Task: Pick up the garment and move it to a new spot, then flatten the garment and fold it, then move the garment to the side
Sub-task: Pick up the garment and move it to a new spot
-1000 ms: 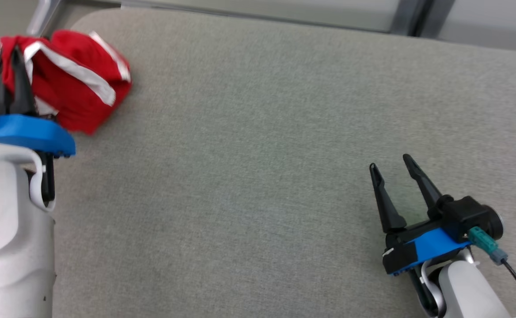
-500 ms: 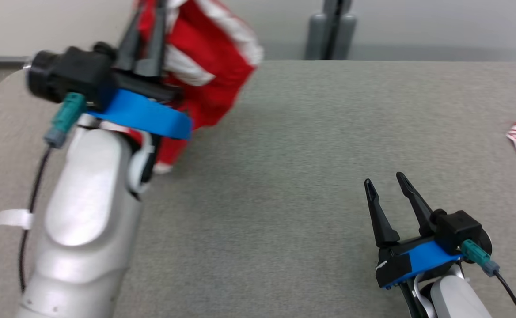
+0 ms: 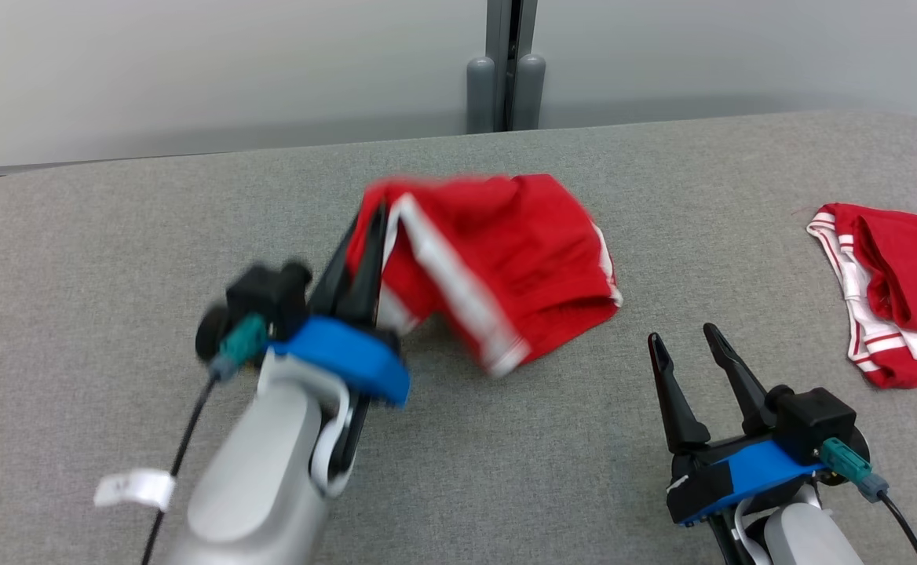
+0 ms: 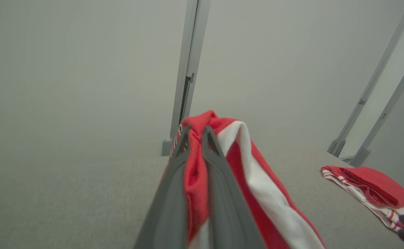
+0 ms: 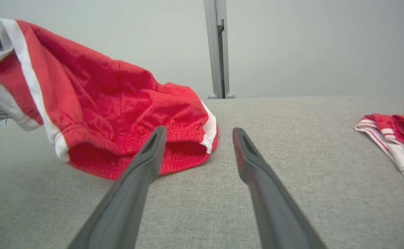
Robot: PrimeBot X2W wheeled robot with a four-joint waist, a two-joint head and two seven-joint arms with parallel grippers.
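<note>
One red garment [image 3: 521, 251] clamped in left pincer [image 3: 370, 224], draping rightward onto grey surface [image 3: 113, 235], right pincer [image 3: 681, 334] agape nearby

I see the red shorts [image 5: 119, 103] as soft, nappy cloth with smooth white trim; the table cover [image 3: 505, 471] is matt grey woven fabric. My right gripper [image 3: 681, 336] looks matt dark plastic, my left forearm [image 3: 262, 479] slightly glossy.

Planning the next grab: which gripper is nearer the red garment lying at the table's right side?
Right. The right gripper is open, just left of the lying garment; the left gripper is farther left, shut on the other garment.
</note>
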